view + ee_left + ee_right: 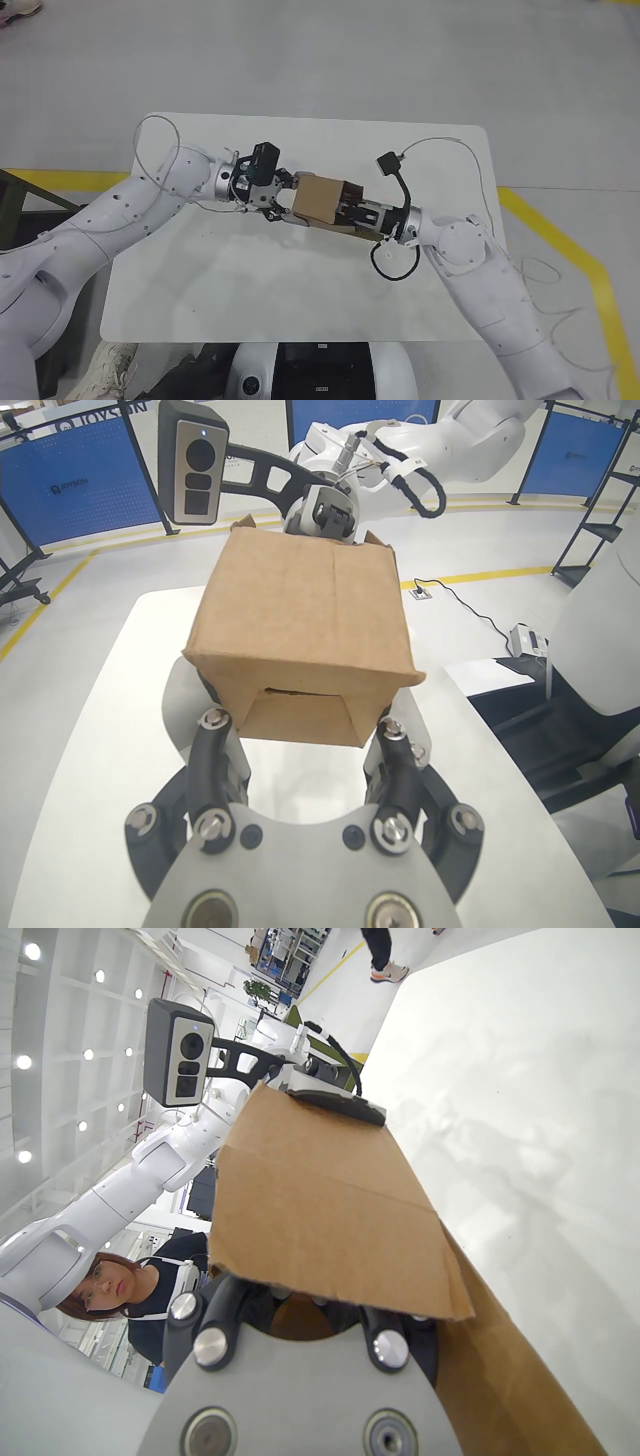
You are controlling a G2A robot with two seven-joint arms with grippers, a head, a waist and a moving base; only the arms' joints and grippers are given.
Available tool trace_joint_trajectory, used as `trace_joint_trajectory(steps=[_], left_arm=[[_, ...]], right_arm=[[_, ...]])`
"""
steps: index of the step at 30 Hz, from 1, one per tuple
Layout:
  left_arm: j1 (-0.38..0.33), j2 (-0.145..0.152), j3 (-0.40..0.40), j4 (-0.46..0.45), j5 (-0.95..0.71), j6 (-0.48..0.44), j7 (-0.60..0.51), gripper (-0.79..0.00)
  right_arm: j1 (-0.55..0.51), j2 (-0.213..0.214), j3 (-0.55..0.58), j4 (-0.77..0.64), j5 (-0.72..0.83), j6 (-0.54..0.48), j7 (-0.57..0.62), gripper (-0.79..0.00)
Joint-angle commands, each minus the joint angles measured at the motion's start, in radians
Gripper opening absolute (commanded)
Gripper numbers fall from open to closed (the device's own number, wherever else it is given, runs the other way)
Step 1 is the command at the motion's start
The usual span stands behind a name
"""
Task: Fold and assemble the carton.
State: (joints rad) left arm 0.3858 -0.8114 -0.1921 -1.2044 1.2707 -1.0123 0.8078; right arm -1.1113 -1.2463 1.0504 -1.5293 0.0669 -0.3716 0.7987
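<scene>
the brown carton (320,198) is over the middle of the white table (300,300), lying on its side between the two arms. the left gripper (283,202) is at its left end, fingers (212,745) spread wide apart on either side of the folded end flap. the right gripper (352,213) is inside the open right end, under a loose flap; i cannot tell whether it grips anything.

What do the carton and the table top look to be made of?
The carton: brown corrugated cardboard by the look, matte and unprinted, with pressed crease lines and rough cut edges. The table: a white, smooth, faintly glossy top that shows soft reflections in the right wrist view; likely laminate or painted board, but the look leaves that open.
</scene>
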Motion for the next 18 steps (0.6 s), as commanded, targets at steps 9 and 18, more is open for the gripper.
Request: trace_joint_trajectory(steps=[9, 18], left_arm=[[-0.012, 0.0, 0.021, -0.017, -0.007, 0.0, 0.0, -0.299], [-0.011, 0.0, 0.022, -0.026, -0.009, 0.0, 0.0, -0.305]], right_arm=[[0.023, -0.009, -0.044, 0.029, 0.022, -0.015, -0.007, -0.785], [0.051, -0.02, -0.081, 0.058, 0.048, -0.03, -0.006, -0.785]])
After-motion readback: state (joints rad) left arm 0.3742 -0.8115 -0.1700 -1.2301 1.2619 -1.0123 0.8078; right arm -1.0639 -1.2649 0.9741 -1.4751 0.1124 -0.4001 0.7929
